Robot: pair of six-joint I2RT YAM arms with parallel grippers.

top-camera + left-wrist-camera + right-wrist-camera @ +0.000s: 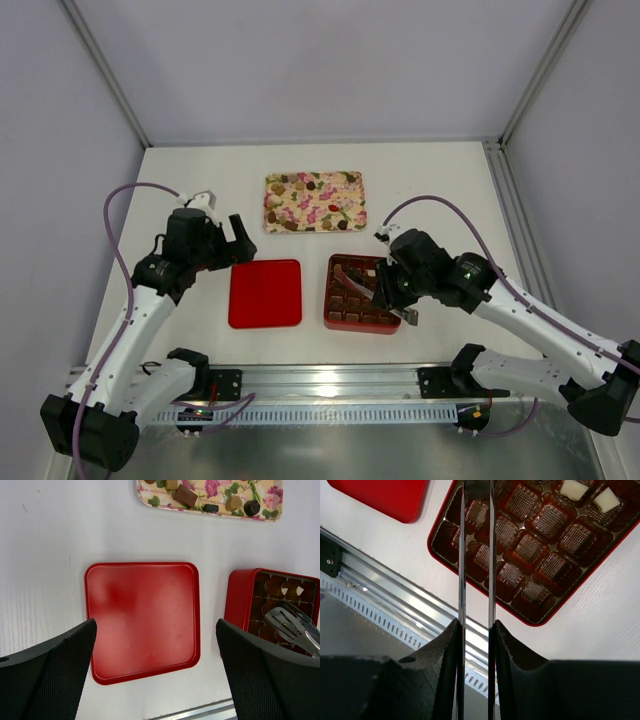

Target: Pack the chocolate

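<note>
Chocolate pieces (300, 222), dark, tan and cream, lie on the floral tray (355, 180) at the back; the left wrist view shows some (185, 495) too. The red box (361, 327) with a brown gridded insert holds two cream pieces (572, 488) in its far cells. My right gripper (475, 625) is shut on metal tongs (462, 555), whose tips reach over the box (431, 540). My left gripper (155, 630) hangs open above the red lid (142, 610), with nothing between its fingers.
The flat red lid (265, 293) lies left of the box. An aluminium rail (330, 380) runs along the table's near edge, close under the right gripper. Grey walls enclose the table at the back and on both sides.
</note>
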